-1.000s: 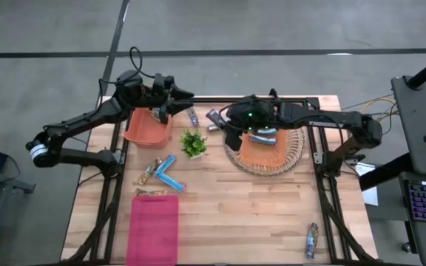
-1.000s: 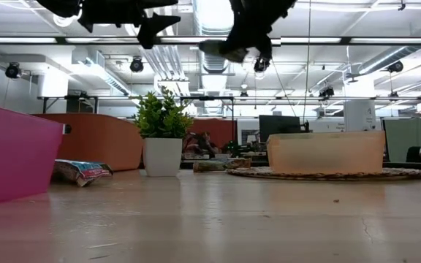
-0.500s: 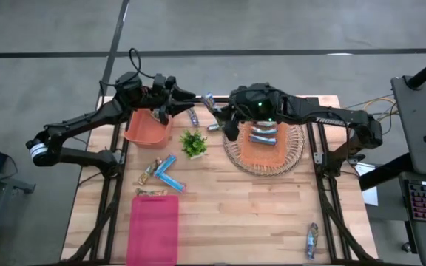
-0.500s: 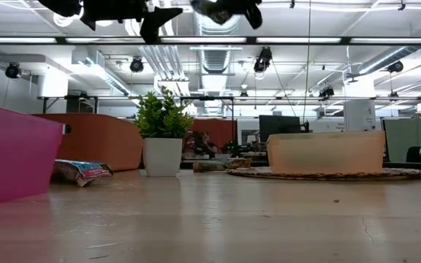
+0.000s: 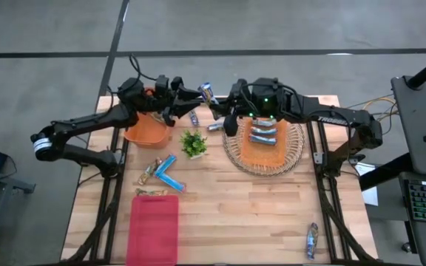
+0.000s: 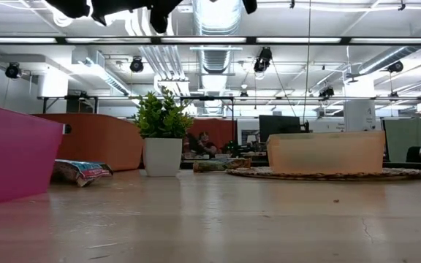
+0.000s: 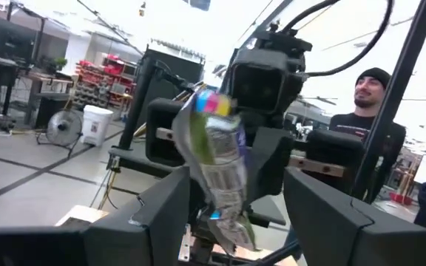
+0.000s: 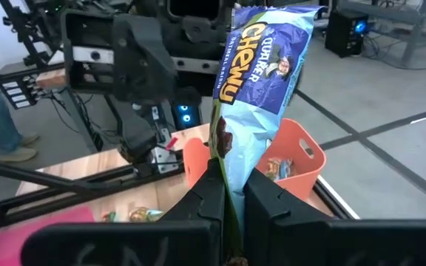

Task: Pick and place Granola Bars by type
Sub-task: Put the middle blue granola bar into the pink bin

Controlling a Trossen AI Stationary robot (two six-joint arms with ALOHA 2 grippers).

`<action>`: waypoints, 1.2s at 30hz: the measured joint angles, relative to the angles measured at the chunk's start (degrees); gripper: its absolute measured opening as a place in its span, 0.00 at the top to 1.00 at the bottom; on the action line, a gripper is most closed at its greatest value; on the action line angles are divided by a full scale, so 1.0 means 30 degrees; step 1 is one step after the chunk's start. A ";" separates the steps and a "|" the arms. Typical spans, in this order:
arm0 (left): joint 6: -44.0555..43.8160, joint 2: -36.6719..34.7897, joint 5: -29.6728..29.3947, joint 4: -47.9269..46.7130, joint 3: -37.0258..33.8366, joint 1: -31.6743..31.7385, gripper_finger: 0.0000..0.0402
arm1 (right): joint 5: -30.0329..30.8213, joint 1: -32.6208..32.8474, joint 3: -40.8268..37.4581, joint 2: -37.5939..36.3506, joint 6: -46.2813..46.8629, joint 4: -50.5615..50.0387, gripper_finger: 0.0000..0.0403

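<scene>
Granola bar, shiny blue Quaker Chewy wrapper (image 5: 206,90), is held aloft at the far edge of the table, between my two arms.

High view: my right gripper (image 5: 217,103) has come in from the right and carries the bar above the far table edge. My left gripper (image 5: 192,95) faces it from the left, just beside the bar. Under the left arm sits the orange plastic bin (image 5: 146,131). Right of the small green potted plant (image 5: 193,143) is the round wicker tray (image 5: 296,151) with an orange liner holding three silver-blue bars (image 5: 262,135). Loose bars lie near the pink rectangular bin (image 5: 153,229); one more lies far off at the near right.

Low view: both arms show only as dark shapes at the top edge; the carried bar is not visible. The wooden table (image 6: 218,219) shows plant pot, pink bin and tray.

Left wrist view: my left fingers (image 7: 157,214) stand apart, the bar (image 7: 220,177) upright between them, not yet gripped.

Right wrist view: my right fingers (image 8: 209,196) are clamped together on the bar's lower end (image 8: 261,59).

This reads as a handover. To do it well, I judge: left jaws should close on the free upper half, well clear of the right fingertips, and the right should release only once that grip is firm. The slick wrapper may slip.
</scene>
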 joint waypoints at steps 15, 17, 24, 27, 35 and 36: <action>0.0012 0.2290 -0.0308 0.0627 0.1820 -0.1594 0.51 | 0.0022 0.0442 0.0000 0.0007 0.0034 -0.0058 0.97; -0.0152 0.2268 -0.0305 0.0689 0.1851 -0.1628 0.54 | 0.0022 0.0474 0.0000 0.0007 0.0023 -0.0069 0.97; -0.0262 0.2181 -0.0322 0.0618 0.1843 -0.1691 0.77 | -0.0007 0.0506 0.0000 0.0007 0.0018 -0.0119 0.97; -0.0579 0.2181 -0.0337 0.0617 0.1836 -0.1691 0.86 | -0.0143 0.0498 0.0000 0.0007 -0.0194 -0.0124 0.97; -0.0598 0.2181 -0.0293 0.0459 0.1834 -0.1720 0.97 | -0.0198 0.0586 0.0000 -0.0257 -0.2715 -0.1437 0.80; -0.0420 0.2179 -0.0291 0.0472 0.1870 -0.1720 0.97 | -0.0229 0.0586 0.0000 -0.0413 -0.2960 -0.1924 0.76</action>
